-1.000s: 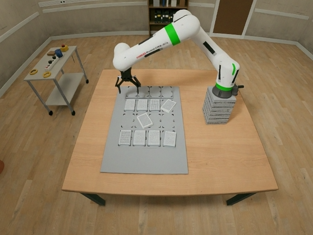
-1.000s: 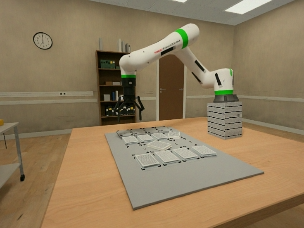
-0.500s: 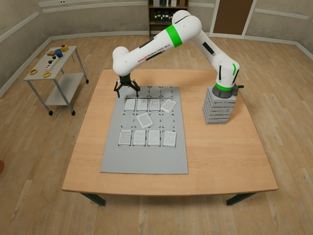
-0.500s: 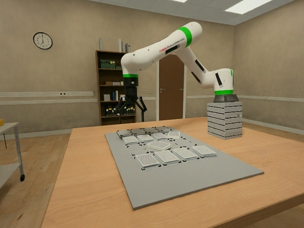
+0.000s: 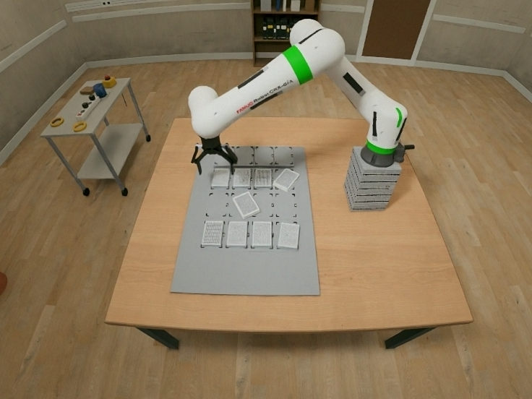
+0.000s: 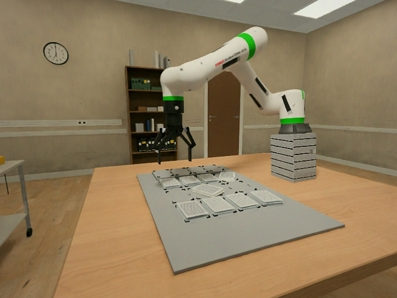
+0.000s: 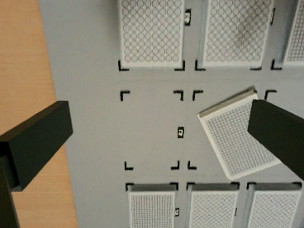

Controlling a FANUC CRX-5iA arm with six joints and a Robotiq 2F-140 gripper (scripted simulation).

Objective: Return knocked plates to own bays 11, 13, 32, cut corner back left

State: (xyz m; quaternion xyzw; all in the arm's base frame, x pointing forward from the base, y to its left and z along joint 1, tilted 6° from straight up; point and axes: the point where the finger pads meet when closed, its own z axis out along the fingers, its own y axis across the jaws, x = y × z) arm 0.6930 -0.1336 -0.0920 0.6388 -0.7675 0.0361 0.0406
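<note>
Black gripper (image 5: 216,172) (image 6: 175,161) (image 7: 160,116) high at far end, fingers spread, grasping nothing. Twisted plate (image 5: 246,204) (image 6: 208,189) (image 7: 231,140) near bay 32, likely next — match its slant, descend clear of neighbours, square up before lowering. Rightward, skewed bay-13 plate (image 5: 286,179) (image 6: 226,176), bay-11 plate (image 5: 288,235) (image 6: 266,197) — later.

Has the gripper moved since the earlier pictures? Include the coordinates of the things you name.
Yes. Against the bookshelf (image 5: 253,32) (image 6: 128,118), the gripper (image 5: 216,173) (image 6: 175,162) (image 7: 160,116) has shifted slightly right and down in the exterior view.
</note>
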